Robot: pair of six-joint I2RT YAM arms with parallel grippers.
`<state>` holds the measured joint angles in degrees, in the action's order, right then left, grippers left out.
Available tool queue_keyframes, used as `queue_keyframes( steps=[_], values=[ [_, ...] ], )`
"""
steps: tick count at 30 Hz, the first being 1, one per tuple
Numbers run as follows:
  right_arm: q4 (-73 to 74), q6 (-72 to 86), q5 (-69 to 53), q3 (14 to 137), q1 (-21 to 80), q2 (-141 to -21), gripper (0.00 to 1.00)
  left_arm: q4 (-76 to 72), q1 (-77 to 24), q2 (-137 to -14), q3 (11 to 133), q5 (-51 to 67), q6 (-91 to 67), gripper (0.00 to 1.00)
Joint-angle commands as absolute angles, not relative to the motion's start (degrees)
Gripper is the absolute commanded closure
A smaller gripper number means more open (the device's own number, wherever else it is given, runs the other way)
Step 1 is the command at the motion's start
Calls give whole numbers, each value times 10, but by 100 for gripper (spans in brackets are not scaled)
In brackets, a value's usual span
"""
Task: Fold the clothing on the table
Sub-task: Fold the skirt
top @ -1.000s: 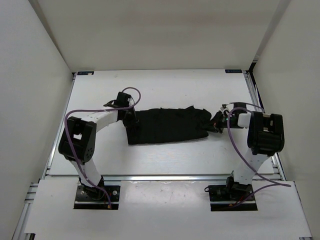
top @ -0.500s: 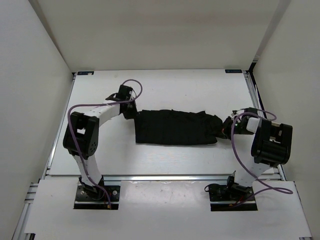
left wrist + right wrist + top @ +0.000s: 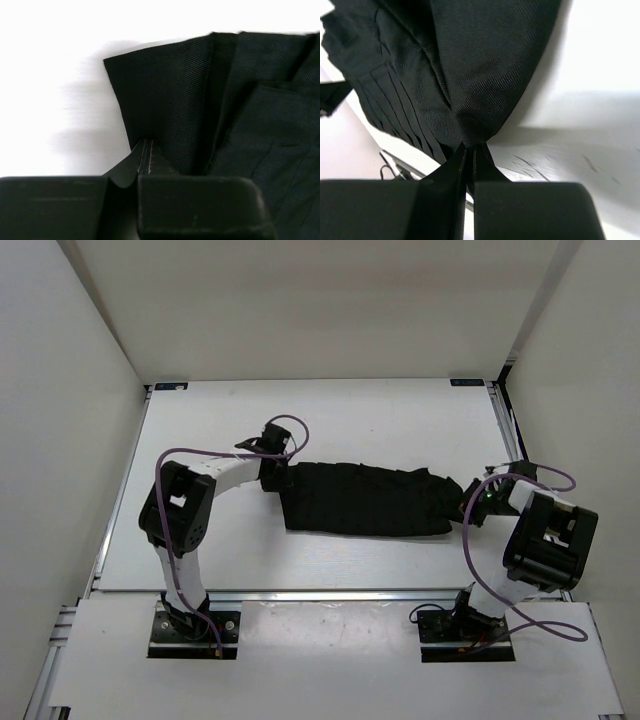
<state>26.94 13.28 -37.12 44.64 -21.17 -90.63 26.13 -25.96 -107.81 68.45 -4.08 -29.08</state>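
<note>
The left gripper [image 3: 145, 157] is clamped on one corner of the plain black pleated fabric garment [image 3: 365, 500], and the right gripper [image 3: 469, 155] pinches its opposite end. The garment stretches between them, lengthwise across the middle of the flat white table [image 3: 350, 415].

Pretty bare setup tbh. Boxed in on 3 sides by plain matte white panels: back wall [image 3: 320, 300], left wall [image 3: 55, 440], right wall [image 3: 590, 380]. Aluminium extrusion all round the edges: near rail [image 3: 330, 593] across the front, right rail [image 3: 503, 430] and left rail [image 3: 108, 530] up the sides. White front panel [image 3: 330, 660] just below the near rail. Soft, even light, only faint shadows. Slightly warmer tint on the back wall.
</note>
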Motion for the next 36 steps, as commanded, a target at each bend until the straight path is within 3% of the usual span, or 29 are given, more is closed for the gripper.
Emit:
queue_keyframes(
  steps=[1,5,14,24,36],
  values=[
    [305,108,-350,460,-236,-875,100,299,-287,-1092,687,-15,-286,100],
    [320,131,-357,522,-224,-846,100,295,-307,-1082,686,20,-294,100],
    [302,217,-390,661,-77,-825,100,287,-294,-1063,672,48,-294,100],
    [135,350,-471,685,125,-913,100,277,-291,-1061,662,59,-294,100],
    [26,431,-549,735,229,-1041,99,276,-276,-1057,657,52,-297,100]
  ],
)
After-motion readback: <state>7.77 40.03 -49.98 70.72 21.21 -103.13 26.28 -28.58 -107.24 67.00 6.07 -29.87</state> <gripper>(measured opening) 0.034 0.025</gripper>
